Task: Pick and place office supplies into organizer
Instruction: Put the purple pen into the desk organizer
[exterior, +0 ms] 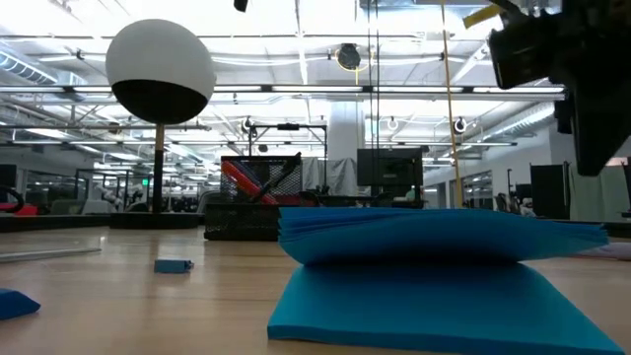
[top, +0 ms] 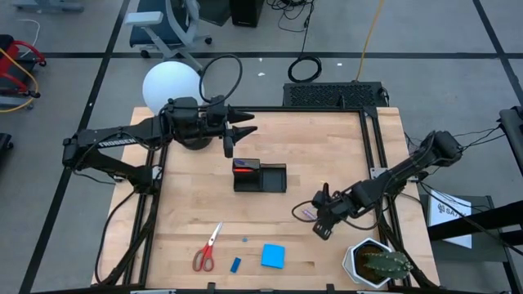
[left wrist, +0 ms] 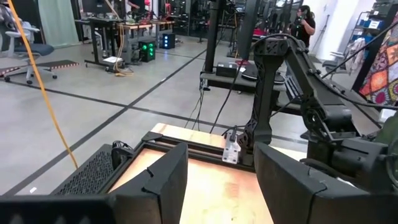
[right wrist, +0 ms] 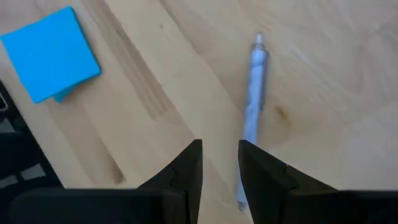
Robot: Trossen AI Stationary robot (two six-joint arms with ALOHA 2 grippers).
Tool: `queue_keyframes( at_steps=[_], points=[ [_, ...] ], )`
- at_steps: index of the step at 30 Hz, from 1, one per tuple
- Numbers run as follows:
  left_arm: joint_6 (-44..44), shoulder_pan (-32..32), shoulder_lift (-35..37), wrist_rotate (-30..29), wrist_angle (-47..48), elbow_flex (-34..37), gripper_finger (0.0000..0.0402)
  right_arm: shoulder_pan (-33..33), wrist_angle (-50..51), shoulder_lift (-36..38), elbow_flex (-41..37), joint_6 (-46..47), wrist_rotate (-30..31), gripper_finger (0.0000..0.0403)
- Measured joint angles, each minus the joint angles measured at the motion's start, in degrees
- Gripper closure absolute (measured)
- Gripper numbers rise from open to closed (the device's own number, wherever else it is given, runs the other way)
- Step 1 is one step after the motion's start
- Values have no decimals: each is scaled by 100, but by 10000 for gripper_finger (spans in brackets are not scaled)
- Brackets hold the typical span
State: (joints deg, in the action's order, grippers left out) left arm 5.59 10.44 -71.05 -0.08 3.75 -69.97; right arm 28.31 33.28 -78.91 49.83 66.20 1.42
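The wooden counter (top: 270,163) sits in a black frame in a big workshop, grey taped floor all round, an office chair (top: 167,24) beyond its far left corner and, seen past the left arm's wrist, benches, racks and a person standing far back. A white globe lamp (top: 170,84) stands at the far left of the counter. The left arm reaches in from the left, level with the lamp base, so its left gripper (top: 242,127) hangs just beyond the far side of the organizer (top: 260,176) with its fingers parted and nothing between them; it is holding still there, and a red item already stands in the organizer's left compartment. The right arm comes in from the right and bends low, bringing the right gripper (right wrist: 219,163) close over the purple pen (right wrist: 252,112), which lies flat on the wood right of centre; its fingers stand a narrow gap apart beside the pen and hold nothing, so this looks like the approach to a pick. A potted cactus (top: 377,263) occupies the near right corner. Along the near edge wait the blue notepad (top: 273,256), the red-handled scissors (top: 207,248) to its left, and between them the small blue eraser (top: 235,265).
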Motion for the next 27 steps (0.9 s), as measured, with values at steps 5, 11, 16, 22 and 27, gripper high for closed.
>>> queue_keyframes(
  at_steps=[5, 11, 16, 22, 27],
  points=[
    [-84, 0, 0, -5, 0, 0, 215, -41, -27, -36, -270, 56, -150, 310],
    [-227, -2, 0, -46, 72, 0, 215, -54, -114, -53, -385, 300, -297, 310],
    [-210, 0, 0, -46, 74, 0, 215, -54, -191, -66, -385, 308, -298, 310],
    [-205, 0, 0, -151, 83, 0, 215, -6, -226, -293, -387, 189, -463, 310],
    [-186, -2, 0, -153, 83, 2, 215, -6, -432, -715, -387, 57, -735, 310]
  ],
)
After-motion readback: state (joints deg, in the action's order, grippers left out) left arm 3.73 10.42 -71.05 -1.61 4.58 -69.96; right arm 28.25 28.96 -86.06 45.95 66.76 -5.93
